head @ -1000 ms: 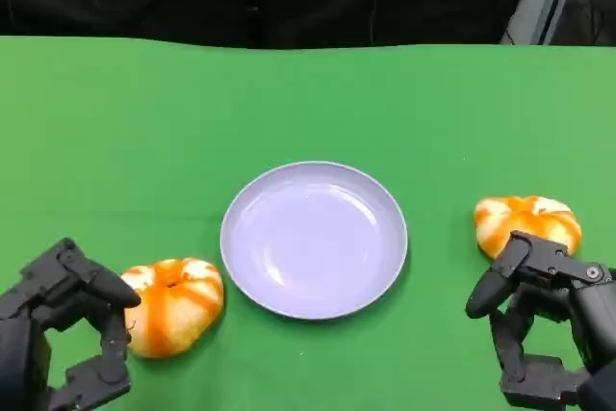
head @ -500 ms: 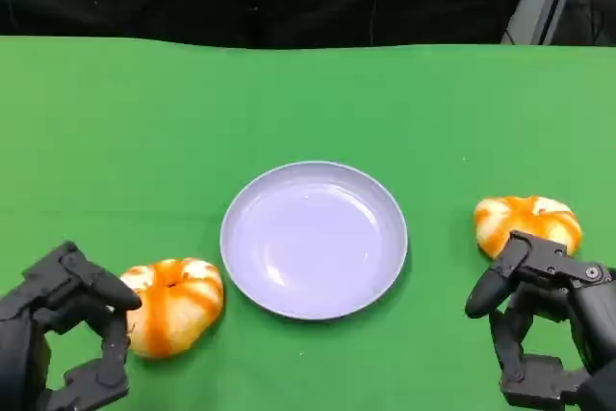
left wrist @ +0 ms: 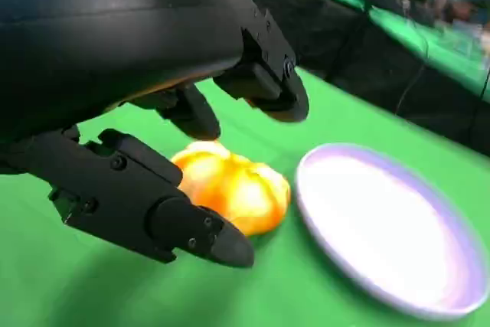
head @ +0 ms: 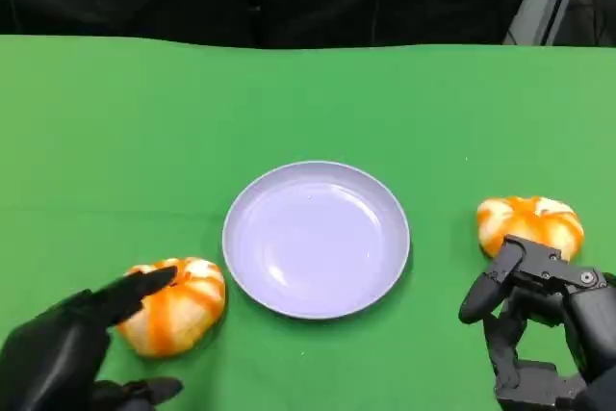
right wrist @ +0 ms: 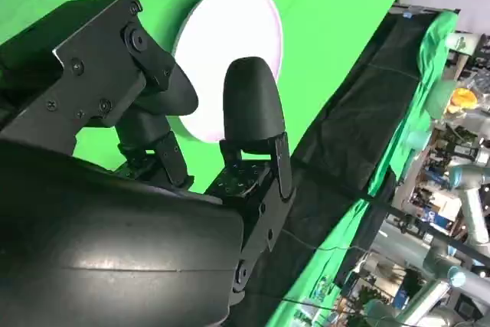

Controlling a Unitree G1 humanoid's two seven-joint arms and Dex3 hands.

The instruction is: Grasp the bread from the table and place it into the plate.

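**On the green counter: my hands beside the bread**

On the counter (head: pixel 308 93), my left hand (head: pixel 67 358) spreads empty around the near bread (head: pixel 178 303), fingers (left wrist: pixel 191 227) either side of it, contact unclear. My right hand (head: pixel 539 329) hangs empty, fingers apart, near the second bread (head: pixel 529 223). The plate (head: pixel 316 240) lies between them.

Orange-white bread (head: pixel 174 306), lavender plate (head: pixel 316 238)
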